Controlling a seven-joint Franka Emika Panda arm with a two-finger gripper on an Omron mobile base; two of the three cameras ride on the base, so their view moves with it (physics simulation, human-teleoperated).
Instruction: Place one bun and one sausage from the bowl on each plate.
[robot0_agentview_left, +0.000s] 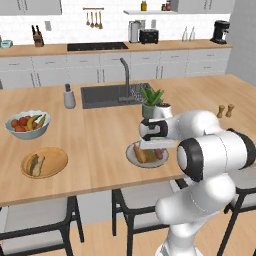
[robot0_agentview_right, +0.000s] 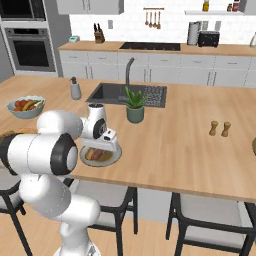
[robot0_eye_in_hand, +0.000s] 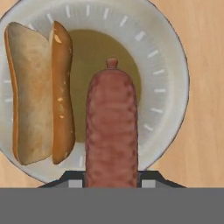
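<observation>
**Listener:** Where is my gripper, and what is it doing?

**Operator:** I have the gripper (robot0_eye_in_hand: 112, 183) directly over the grey-white plate (robot0_eye_in_hand: 168, 57) near the counter's front edge. Its jaws are nearly shut, pinching one end of a sausage (robot0_eye_in_hand: 111, 127) that points out over the plate.

**Listener:** And the bread?

**Operator:** A bun (robot0_eye_in_hand: 39, 92) lies on that plate, just beside the sausage. The tan plate (robot0_agentview_left: 44, 162) sits well apart to the left.

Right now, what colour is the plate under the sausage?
Grey-white plate with pale rim ticks and a brownish centre, clearest in the hand view.
</observation>
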